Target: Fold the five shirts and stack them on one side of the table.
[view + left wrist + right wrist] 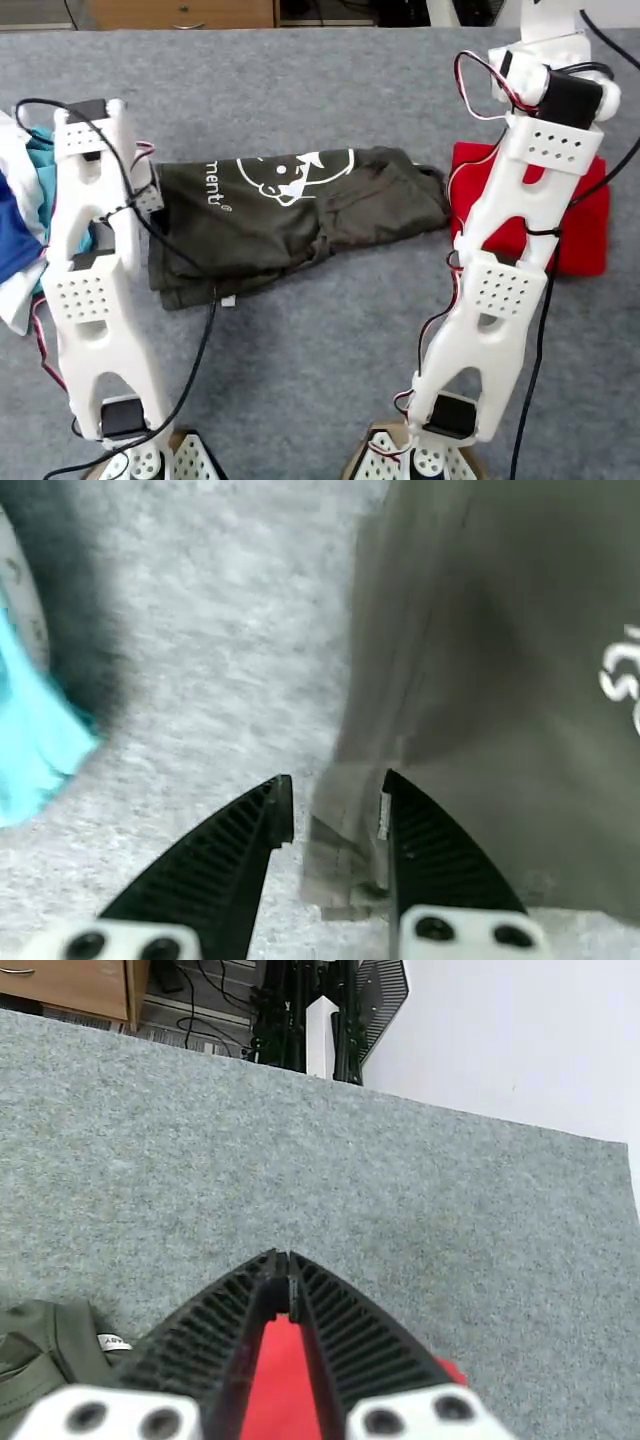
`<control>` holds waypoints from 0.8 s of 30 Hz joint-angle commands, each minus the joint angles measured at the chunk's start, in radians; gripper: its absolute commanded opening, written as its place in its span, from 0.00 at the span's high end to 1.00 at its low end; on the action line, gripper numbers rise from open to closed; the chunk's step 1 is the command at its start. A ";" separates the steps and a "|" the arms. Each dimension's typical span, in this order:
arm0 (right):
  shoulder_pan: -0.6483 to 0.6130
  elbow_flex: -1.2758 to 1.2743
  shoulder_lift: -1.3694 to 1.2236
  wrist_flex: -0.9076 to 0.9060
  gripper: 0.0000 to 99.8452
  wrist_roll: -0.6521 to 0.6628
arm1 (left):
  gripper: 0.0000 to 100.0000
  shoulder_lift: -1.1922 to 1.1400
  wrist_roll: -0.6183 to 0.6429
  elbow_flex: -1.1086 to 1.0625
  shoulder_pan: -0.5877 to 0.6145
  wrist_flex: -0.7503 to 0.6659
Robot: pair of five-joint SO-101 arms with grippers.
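Two arms stand side by side at the grey table [320, 360], both stretched away from their bases toward the far edge. The left arm [95, 290] runs up the left side, its wrist bent down at the near-left end of the olive shirt [300, 215]. In the left wrist view the left gripper [335, 790] hangs low over the felt with its fingers [425, 850] spread apart. A folded corner of the olive shirt lies in the gap between them, and they are not pressed onto it. The right arm [500, 280] leans out over the red shirt [585, 225]. The right gripper [284, 1265] is pinched together, tips touching and nothing between them, pointing at the table's far edge with red cloth just under it. There is one olive shirt, roughly folded across the middle of the table with its white print [295, 172] facing up. Its right end nearly meets the one red shirt, which lies folded flat on the right side. At the left edge sits one heap [25, 200] showing three colours: white, teal and blue. The teal cloth [30, 740] lies near the left gripper without touching it.
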State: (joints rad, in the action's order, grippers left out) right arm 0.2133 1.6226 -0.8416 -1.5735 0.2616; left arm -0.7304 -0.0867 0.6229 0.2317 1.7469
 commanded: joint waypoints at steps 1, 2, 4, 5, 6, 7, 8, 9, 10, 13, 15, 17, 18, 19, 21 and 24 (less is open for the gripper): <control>0.008 0.045 0.031 0.018 1.00 0.026 | 0.84 0.058 -0.008 -0.025 -0.040 -0.037; 0.008 0.045 0.031 0.018 1.00 0.028 | 0.84 0.050 -0.008 -0.041 -0.041 -0.066; 0.012 0.045 0.031 0.018 1.00 0.028 | 0.84 0.038 -0.005 -0.074 -0.037 -0.115; 0.013 0.045 0.031 0.018 1.00 0.028 | 0.84 0.030 -0.005 -0.086 -0.032 -0.133; 0.013 0.045 0.031 0.018 1.00 0.028 | 0.84 0.024 -0.005 -0.094 -0.021 -0.146; 0.013 0.045 0.031 0.018 1.00 0.032 | 0.84 0.021 -0.005 -0.094 -0.009 -0.150; 0.013 0.045 0.031 0.018 1.00 0.034 | 0.84 0.022 -0.005 -0.092 0.003 -0.152; 0.013 0.045 0.031 0.018 1.00 0.034 | 0.84 0.025 -0.009 -0.092 0.015 -0.149; 0.013 0.045 0.030 0.018 1.00 0.034 | 0.82 0.025 -0.011 -0.092 0.026 -0.146; 0.013 0.045 0.030 0.020 1.00 0.034 | 0.76 0.047 -0.011 -0.057 0.054 -0.081; 0.013 0.045 0.030 0.020 1.00 0.034 | 0.73 0.047 -0.014 -0.017 0.068 -0.037; 0.012 0.045 0.028 0.020 1.00 0.034 | 0.74 0.047 -0.046 -0.006 0.064 -0.028; 0.010 0.045 0.028 0.020 1.00 0.034 | 0.74 0.047 -0.057 -0.005 0.061 -0.026; 0.010 0.045 0.028 0.020 1.00 0.034 | 0.74 0.047 -0.061 -0.005 0.058 -0.026; 0.010 0.045 0.028 0.020 1.00 0.034 | 0.74 0.044 -0.061 -0.006 0.054 -0.026; 0.012 0.045 0.030 0.020 1.00 0.034 | 0.74 -0.001 -0.055 -0.032 0.041 -0.048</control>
State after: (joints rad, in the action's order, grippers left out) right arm 0.2133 1.6226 -0.8416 -1.5735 0.2862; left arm -0.7304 -0.1389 0.5738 0.2869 1.7070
